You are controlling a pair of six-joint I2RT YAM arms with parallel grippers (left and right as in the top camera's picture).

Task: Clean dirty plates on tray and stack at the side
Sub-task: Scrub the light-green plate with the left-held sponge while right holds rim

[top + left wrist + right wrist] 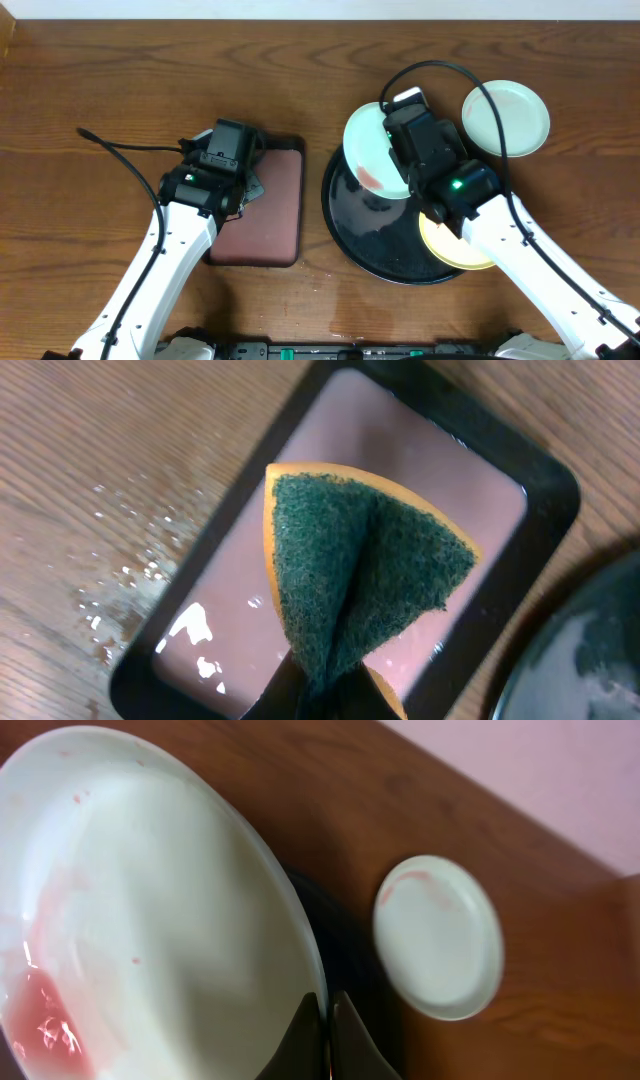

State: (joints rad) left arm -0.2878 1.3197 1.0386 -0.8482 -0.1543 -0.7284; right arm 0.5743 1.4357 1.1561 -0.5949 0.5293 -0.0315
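We see open dark-brown wooden desk [90, 70] left of the rectangular maroon tray [275, 220]; only a narrow gap separates it from the round glossy black tray [375, 238].

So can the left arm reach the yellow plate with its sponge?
Probably not yet: the right arm lies right across the yellow plate, covering most of it.

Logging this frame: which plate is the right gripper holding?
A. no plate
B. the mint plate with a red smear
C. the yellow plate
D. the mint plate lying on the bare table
B: the right gripper is closed on the rim of the smeared mint plate, held tilted over the black tray, while the yellow plate lies on that tray and the other mint plate on the table.
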